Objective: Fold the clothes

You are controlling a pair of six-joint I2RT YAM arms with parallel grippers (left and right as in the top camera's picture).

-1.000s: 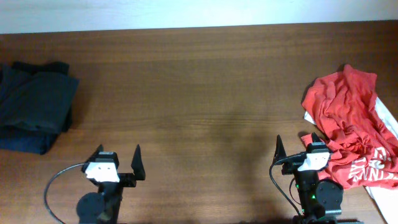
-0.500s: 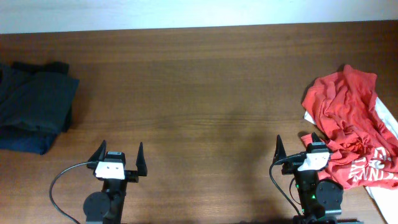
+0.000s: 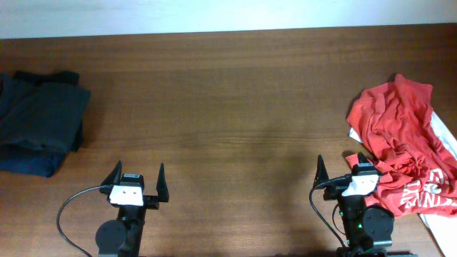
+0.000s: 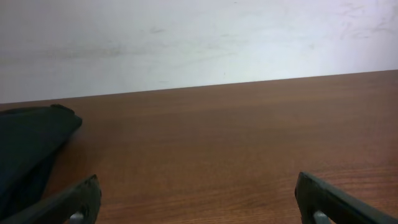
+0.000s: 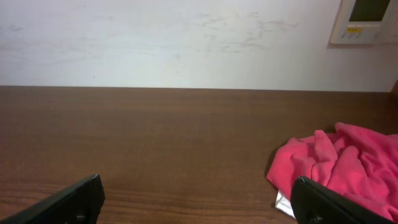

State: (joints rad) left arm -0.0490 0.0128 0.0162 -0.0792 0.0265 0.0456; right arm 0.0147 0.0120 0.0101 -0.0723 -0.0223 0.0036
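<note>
Crumpled red shirt (image 3: 403, 153) at the bench's (image 3: 228, 107) right edge, dark folded clothes (image 3: 36, 121) far left.
Jaws spread wide and empty on left gripper (image 3: 138, 175) and right gripper (image 3: 340, 170), the latter just beside the shirt.

The right gripper (image 5: 196, 182) stands wide apart, its two dark fingers (image 5: 78, 198) poking in at the lower left and lower right corners of the frame, with nothing between them. A brown wooden table (image 5: 161, 137) fills the lower half, ending at a scuffed white wall (image 5: 174, 43). A crumpled red garment (image 5: 339, 163) lies at the lower right, a bit of white cloth (image 5: 283, 201) showing under its left edge. A pale wall panel (image 5: 367, 20) sits in the upper right corner.
</note>
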